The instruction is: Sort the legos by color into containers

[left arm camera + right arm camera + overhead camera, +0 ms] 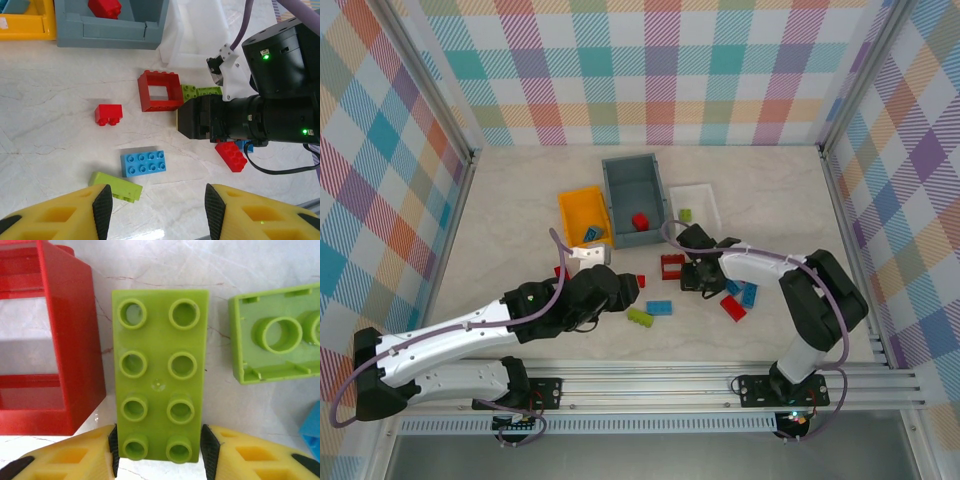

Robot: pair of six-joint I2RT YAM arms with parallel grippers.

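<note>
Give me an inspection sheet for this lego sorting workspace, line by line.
Surface: pale marbled table, bricks loose mid-table.
Job's things: orange-yellow bin holds a blue lego; grey-blue bin a red lego; white bin a green lego; red frame and blue flat brick among those loose.
Clutter: nothing seen.
Grippers: left gripper open, empty, above the table; right gripper closing on a lime green brick lying flat.
Cables: purple cable along each arm.
Surroundings: pastel plaid walls; metal rail at near edge.

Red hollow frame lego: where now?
The red frame sits mid-table in the top view, just in front of the grey-blue bin, left of the right gripper.
</note>
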